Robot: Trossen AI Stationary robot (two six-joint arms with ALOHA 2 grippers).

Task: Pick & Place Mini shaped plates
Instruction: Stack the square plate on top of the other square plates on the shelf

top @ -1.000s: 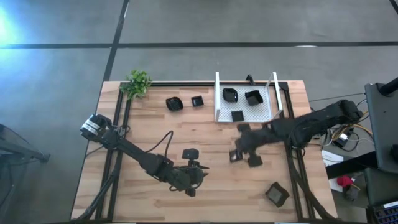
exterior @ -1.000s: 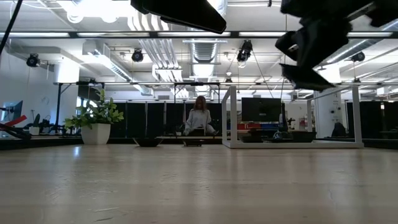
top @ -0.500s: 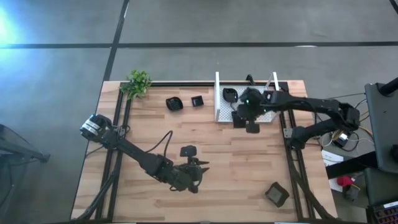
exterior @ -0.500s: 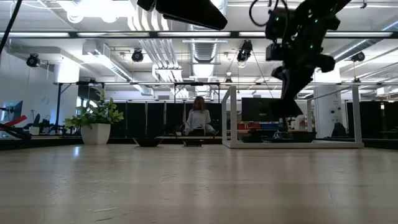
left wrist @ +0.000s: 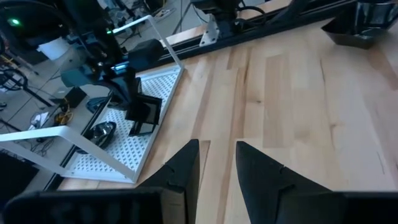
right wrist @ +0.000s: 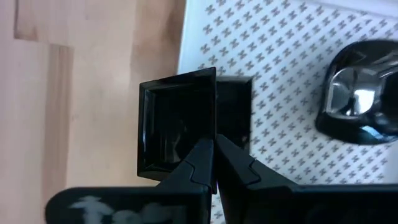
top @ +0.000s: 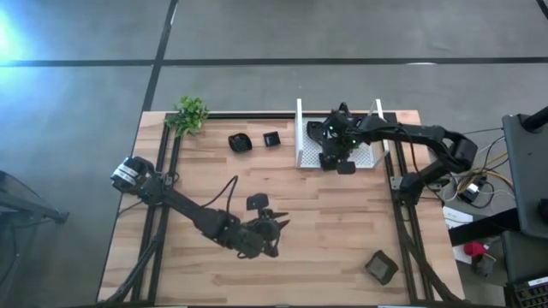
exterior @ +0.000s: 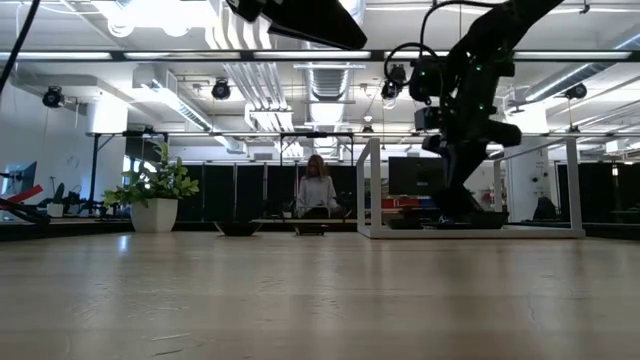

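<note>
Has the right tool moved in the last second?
Yes. In the high view the right tool, shut on a square plate, has gone from mid-table, in front of the white tray, to above the tray's front edge.

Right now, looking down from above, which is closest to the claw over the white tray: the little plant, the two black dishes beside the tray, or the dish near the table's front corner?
From the right gripper, in the high view:
1. The two black dishes, just left of the white tray.
2. The corner dish, front right.
3. The plant, back left corner.
</note>
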